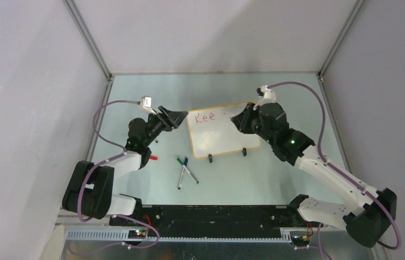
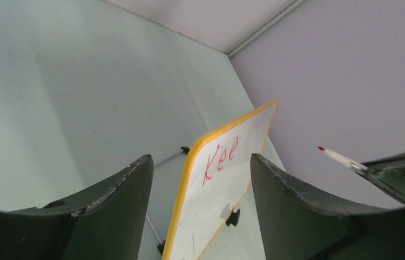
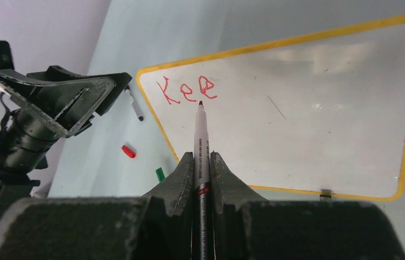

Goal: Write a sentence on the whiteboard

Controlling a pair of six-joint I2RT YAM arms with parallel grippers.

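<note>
The writing step is under way; the sentence (image 1: pixel 206 117) is reading just "Kee" in red, near the top left corner of the whiteboard (image 1: pixel 227 138), which is standing on the table (image 1: pixel 135 92) between the two arms; most of the writing is waiting to be done. The right claw (image 3: pixel 200 158) is clenching a red marker (image 3: pixel 200 132), its tip pointing just right of the last "e"; whether it is touching the surface I cannot tell. The left claw (image 1: pixel 180 116) is standing released, holding nothing, just beside the board's left edge. The next move is calling for setting the tip down beside that "e" and forming the next letter on the same line, without pushing the board. No container is showing; a red cap (image 1: pixel 153 157) and spare pens (image 1: pixel 185 170) are lying loose on the table.
</note>
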